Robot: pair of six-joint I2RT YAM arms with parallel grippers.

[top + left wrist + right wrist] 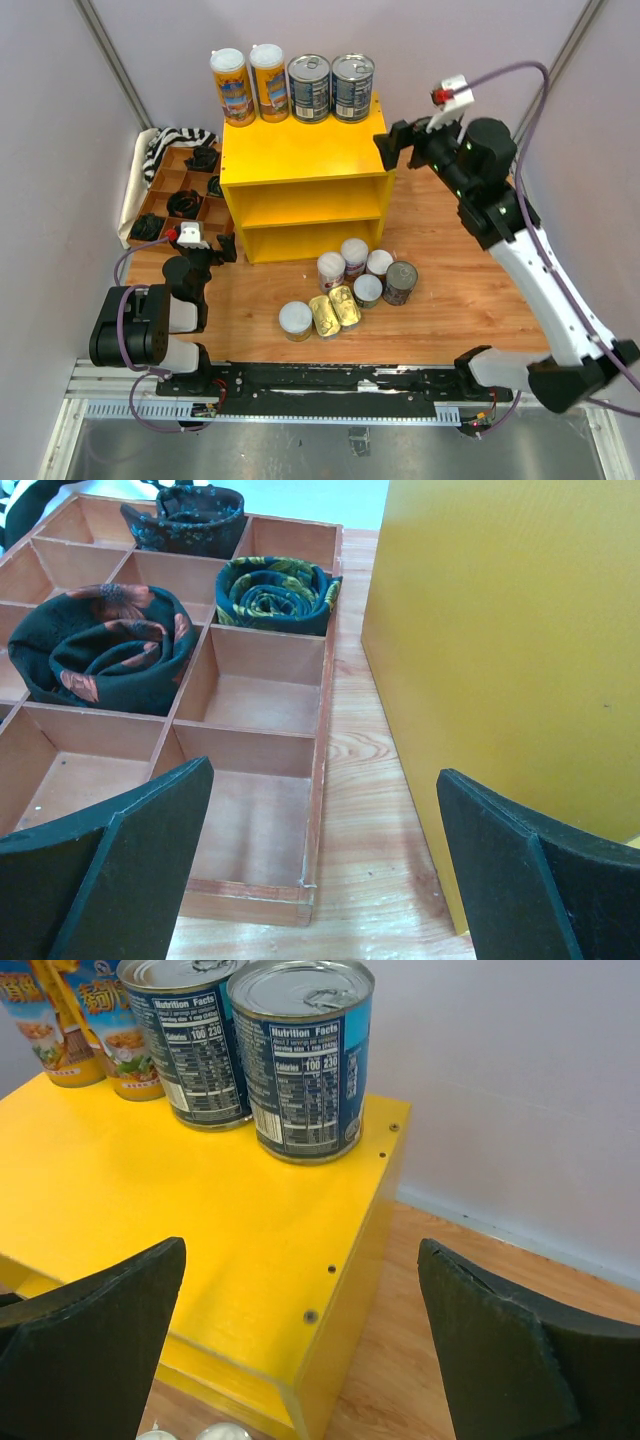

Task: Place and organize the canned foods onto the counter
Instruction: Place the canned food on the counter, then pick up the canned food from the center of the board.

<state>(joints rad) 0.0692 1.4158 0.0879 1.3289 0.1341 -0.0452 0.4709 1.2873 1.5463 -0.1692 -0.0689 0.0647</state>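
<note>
Right hand (393,146) hung spread, empty, at top right corner of shelf (300,150); left hand (212,252) was spread beside tray (160,190); four cans (290,88) stood atop shelf; eight more cans (354,255) sat on tabletop (450,290) before it.

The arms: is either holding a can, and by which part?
Nothing is held: right fingers open near the yellow counter; left fingers open near the wooden tray.

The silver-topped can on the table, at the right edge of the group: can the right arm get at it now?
Probably yes. The can stands at the group's right edge with bare table beside it, and the right pincer is open and empty, up by the yellow counter.
</note>
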